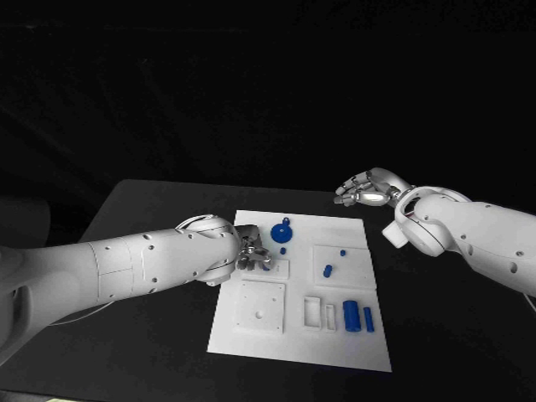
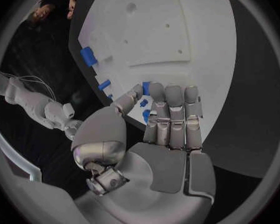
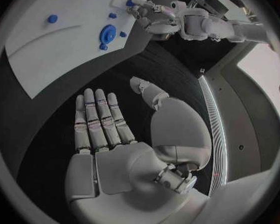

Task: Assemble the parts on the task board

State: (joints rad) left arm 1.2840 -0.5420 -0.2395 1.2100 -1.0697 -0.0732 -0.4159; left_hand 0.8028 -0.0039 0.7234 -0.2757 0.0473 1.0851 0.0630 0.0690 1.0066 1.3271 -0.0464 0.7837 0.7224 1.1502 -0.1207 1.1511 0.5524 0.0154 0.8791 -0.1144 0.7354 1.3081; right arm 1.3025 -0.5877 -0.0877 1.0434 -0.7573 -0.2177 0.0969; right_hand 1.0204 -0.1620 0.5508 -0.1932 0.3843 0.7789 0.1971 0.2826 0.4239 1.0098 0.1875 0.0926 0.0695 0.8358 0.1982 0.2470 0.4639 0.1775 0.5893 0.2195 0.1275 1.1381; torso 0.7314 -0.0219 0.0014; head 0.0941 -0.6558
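The board point(image 1: 295, 335), a long white plate, lies in the middle of the black table point(image 1: 136, 209), its long axis running away from the robot and leaning slightly left at the far end. The left hand point(image 1: 251, 251) hangs over the board's left side near the far end, fingers pointing down at it; in the left wrist view the fingers point(image 2: 174, 109) lie side by side over the plate with the thumb apart, and whether they pinch a small blue piece beneath them cannot be told. The right hand point(image 1: 367, 189) hovers off the board, beyond its far right corner, over bare table, palm flat, fingers point(image 3: 99, 119) straight and close together, holding nothing. A round blue part point(image 1: 281, 231) sits near the far end. A small peg point(image 1: 327, 270) lies just right of centre. Two blue bars point(image 1: 358, 316) lie side by side near the right edge, their long axes along the board's length. A square raised plate with holes occupies the near left.
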